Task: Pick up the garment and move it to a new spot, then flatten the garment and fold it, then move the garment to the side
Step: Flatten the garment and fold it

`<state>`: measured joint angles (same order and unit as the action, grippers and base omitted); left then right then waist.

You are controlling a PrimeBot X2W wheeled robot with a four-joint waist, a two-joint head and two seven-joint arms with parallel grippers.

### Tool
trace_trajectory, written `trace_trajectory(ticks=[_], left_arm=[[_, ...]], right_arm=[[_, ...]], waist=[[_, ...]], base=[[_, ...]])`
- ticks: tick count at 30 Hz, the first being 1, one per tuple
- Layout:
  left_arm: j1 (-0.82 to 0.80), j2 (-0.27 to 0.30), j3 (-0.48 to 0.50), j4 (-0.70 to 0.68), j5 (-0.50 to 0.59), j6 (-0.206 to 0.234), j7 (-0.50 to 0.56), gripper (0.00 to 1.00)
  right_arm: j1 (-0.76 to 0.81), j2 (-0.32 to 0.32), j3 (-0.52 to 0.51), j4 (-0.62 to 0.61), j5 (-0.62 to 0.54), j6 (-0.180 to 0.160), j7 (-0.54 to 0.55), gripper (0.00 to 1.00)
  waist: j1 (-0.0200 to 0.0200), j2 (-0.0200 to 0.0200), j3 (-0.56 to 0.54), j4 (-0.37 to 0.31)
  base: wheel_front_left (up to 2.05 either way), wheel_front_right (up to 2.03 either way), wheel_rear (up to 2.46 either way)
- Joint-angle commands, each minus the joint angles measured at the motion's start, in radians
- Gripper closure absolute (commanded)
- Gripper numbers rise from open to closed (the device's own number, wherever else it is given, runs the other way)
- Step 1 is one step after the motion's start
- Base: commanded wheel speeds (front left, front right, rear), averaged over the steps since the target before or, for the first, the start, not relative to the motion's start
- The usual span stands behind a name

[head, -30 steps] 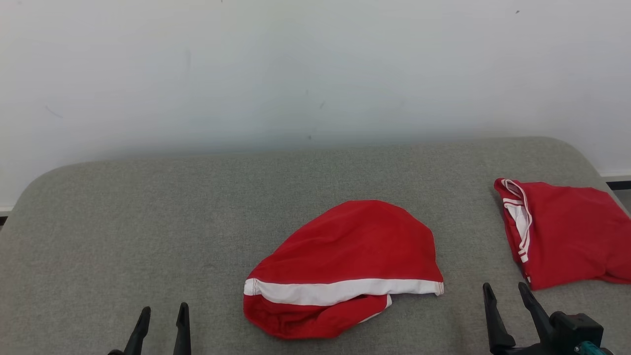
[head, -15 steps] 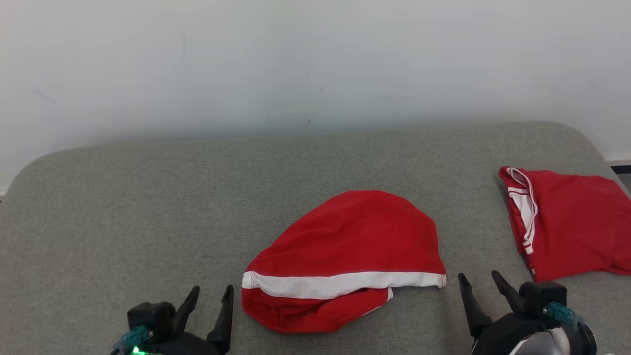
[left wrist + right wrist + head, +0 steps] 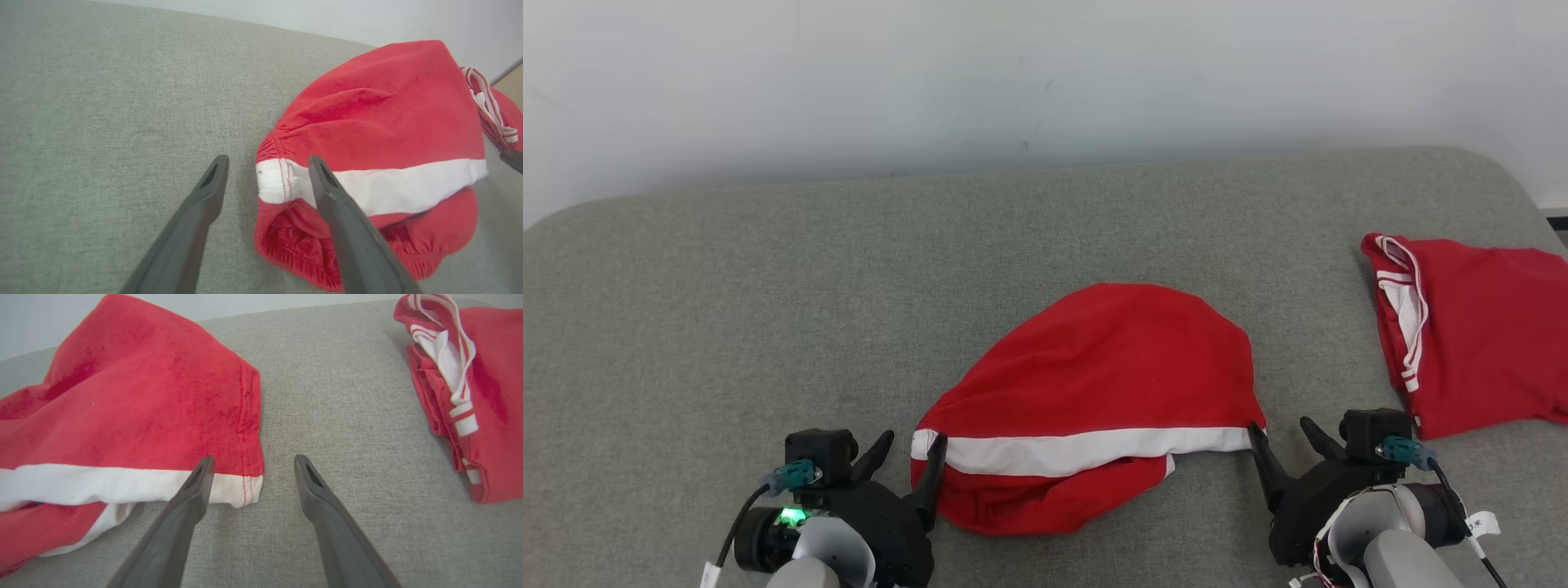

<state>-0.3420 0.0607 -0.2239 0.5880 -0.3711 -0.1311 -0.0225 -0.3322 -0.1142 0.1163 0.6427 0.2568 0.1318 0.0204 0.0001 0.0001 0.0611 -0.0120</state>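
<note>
The garment [image 3: 1094, 384] is red with a white band and lies crumpled on the grey cushioned surface [image 3: 768, 286], near its front middle. My left gripper [image 3: 908, 451] stands open at the garment's left end; in the left wrist view the left gripper [image 3: 267, 162] straddles the white band's corner of the garment [image 3: 376, 122]. My right gripper [image 3: 1286, 433] is open at the band's right corner. The right wrist view has the right gripper [image 3: 253, 462] around that corner of the garment [image 3: 143, 408], nothing pinched.
A second red garment [image 3: 1478, 327] with white trim lies folded at the surface's right edge, also seen as the folded garment [image 3: 482, 396] in the right wrist view. A pale wall [image 3: 1013, 73] runs behind the surface.
Both grippers have come forward to the two ends of the garment's white band, staying open. The head camera has tilted down, shifting the whole picture.
</note>
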Motion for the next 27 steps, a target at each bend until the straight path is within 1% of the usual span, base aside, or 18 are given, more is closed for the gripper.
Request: trace_trajectory(ticks=[1,8,13,19,20,21,22,23,24,25,27], left_arm=[[-0.021,0.003,-0.005,0.021,-0.002,0.002,0.003,0.00],[-0.057,0.011,-0.020,0.091,0.009,0.003,-0.002,0.00],[-0.075,0.013,-0.036,0.132,0.002,0.003,-0.003,0.00],[-0.084,0.015,-0.055,0.161,-0.014,0.002,-0.015,0.00],[-0.084,0.015,-0.058,0.164,-0.017,0.002,-0.016,0.26],[-0.086,0.014,-0.062,0.168,-0.023,0.002,-0.019,0.47],[-0.087,0.014,-0.066,0.171,-0.029,0.002,-0.018,0.66],[-0.088,0.014,-0.071,0.173,-0.031,0.002,-0.021,0.84],[-0.090,0.014,-0.076,0.174,-0.034,0.002,-0.023,1.00],[-0.091,0.014,-0.082,0.173,-0.042,0.002,-0.029,1.00],[-0.093,0.018,-0.094,0.165,-0.056,0.002,-0.048,1.00]], right_arm=[[-0.017,0.003,0.005,0.023,-0.003,-0.003,0.005,0.00],[-0.065,0.009,0.025,0.095,-0.025,-0.003,0.007,0.00],[-0.090,0.013,0.034,0.146,-0.018,-0.003,0.001,0.00],[-0.105,0.023,0.066,0.205,0.000,-0.003,0.029,0.00],[-0.106,0.024,0.071,0.212,0.000,-0.002,0.029,0.00],[-0.109,0.026,0.078,0.219,0.006,-0.001,0.032,0.00],[-0.110,0.027,0.083,0.226,0.011,-0.001,0.034,0.21],[-0.111,0.028,0.088,0.230,0.015,-0.001,0.033,0.53],[-0.112,0.027,0.092,0.235,0.020,-0.001,0.031,0.90],[-0.113,0.027,0.097,0.237,0.022,-0.001,0.026,1.00],[-0.113,0.022,0.102,0.240,0.029,-0.001,0.013,1.00]], waist=[[-0.0001,-0.0001,0.025,-0.003],[-0.0001,-0.0001,0.050,0.003],[-0.0001,-0.0001,0.061,0.009],[-0.0001,-0.0001,0.068,0.011],[-0.0001,-0.0001,0.068,0.011],[-0.0001,-0.0001,0.068,0.011],[-0.0001,-0.0001,0.068,0.011],[-0.0001,-0.0001,0.067,0.011],[-0.0001,-0.0001,0.067,0.011],[-0.0001,-0.0001,0.066,0.011],[-0.0001,-0.0001,0.062,0.010]], base=[[0.00,0.00,0.00],[0.00,0.00,0.00],[0.00,0.00,0.00],[0.00,0.00,0.00],[0.00,0.00,0.00],[0.00,0.00,0.00],[0.00,0.00,0.00],[0.00,0.00,0.00],[0.00,0.00,0.00],[0.00,0.00,0.00],[0.00,0.00,0.00]])
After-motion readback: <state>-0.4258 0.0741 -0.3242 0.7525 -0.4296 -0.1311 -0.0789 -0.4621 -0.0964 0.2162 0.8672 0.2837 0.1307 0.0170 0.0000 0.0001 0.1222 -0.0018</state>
